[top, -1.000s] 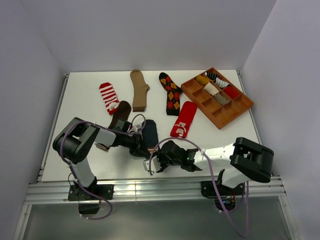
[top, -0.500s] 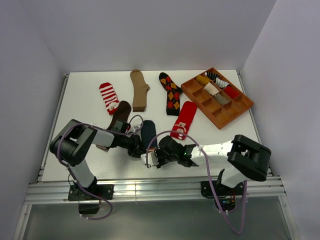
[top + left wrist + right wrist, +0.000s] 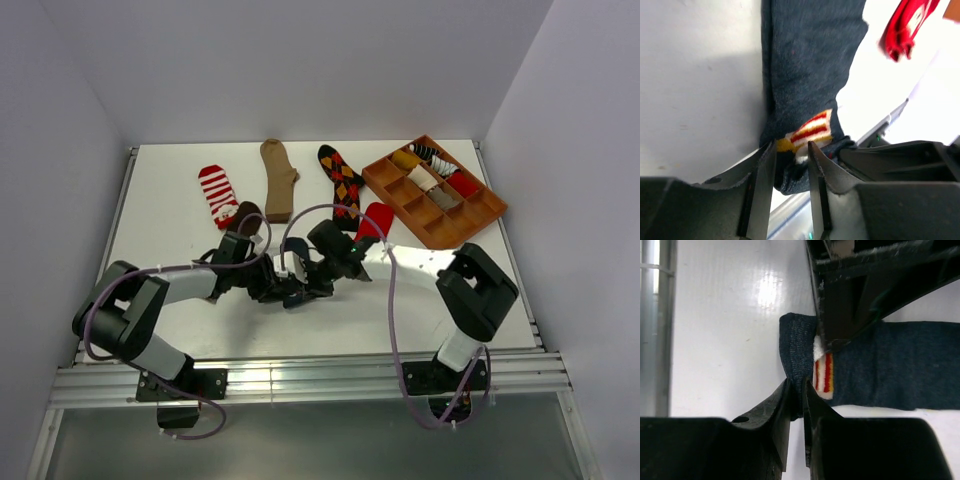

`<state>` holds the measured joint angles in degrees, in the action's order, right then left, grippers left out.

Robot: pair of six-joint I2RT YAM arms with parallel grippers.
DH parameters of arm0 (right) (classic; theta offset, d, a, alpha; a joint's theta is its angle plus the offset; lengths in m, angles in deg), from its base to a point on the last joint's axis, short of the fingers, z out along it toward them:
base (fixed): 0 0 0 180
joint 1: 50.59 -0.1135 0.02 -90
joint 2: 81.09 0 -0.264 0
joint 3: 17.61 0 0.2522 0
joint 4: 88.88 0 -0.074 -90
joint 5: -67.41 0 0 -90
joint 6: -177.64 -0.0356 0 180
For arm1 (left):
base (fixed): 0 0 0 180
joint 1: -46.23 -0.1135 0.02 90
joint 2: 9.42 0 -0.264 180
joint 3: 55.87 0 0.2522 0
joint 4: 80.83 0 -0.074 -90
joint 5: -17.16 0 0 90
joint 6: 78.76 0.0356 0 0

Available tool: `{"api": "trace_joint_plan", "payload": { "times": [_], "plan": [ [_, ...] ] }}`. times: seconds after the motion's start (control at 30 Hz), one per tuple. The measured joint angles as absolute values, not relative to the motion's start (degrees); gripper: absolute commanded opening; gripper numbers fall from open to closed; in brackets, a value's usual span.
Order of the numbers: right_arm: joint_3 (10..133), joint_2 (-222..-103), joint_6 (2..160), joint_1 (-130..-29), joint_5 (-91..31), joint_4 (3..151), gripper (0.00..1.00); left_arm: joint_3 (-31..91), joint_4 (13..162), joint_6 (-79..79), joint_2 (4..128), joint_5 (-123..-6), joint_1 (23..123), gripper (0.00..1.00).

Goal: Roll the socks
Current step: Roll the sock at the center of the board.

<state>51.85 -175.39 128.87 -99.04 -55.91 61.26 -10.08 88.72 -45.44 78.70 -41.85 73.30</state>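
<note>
Navy sock (image 3: 890,365) lies on white table (image 3: 170,210), near middle, between both grippers. Right gripper (image 3: 796,384) nearly closed, pinching sock's end edge. Left gripper (image 3: 790,150) jaws parted, straddling same end (striped picture patch between fingers); actual grip, cannot tell.

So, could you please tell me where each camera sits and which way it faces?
Top external: above, behind the bases, looking down on the table; left arm, right arm show.
Left wrist: on that wrist, past the left gripper onto the navy sock.
Right wrist: likewise, past the right gripper, same sock.
Shared: its striped picture.
</note>
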Motion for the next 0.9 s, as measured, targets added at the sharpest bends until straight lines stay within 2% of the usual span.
{"api": "trace_joint_plan", "payload": {
  "times": [0.13,0.47,0.77,0.9],
  "plan": [
    [57.93,-180.28,127.84,-96.74,-61.38,53.48,0.16,-11.61,89.51,-45.44,75.29,-46.29,73.30,0.40],
    [70.72,-191.52,125.57,-90.10,-70.60,37.26,0.14,-12.81,91.28,-44.61,70.50,-53.46,73.26,0.39],
    [74.65,-198.80,121.24,-86.69,-72.89,30.99,0.14,-12.81,96.74,-41.53,69.61,-57.31,77.26,0.39],
    [76.75,-200.48,119.84,-86.53,-73.24,29.37,0.14,-12.86,100.78,-40.35,71.07,-57.53,80.12,0.42]
  ]
}}
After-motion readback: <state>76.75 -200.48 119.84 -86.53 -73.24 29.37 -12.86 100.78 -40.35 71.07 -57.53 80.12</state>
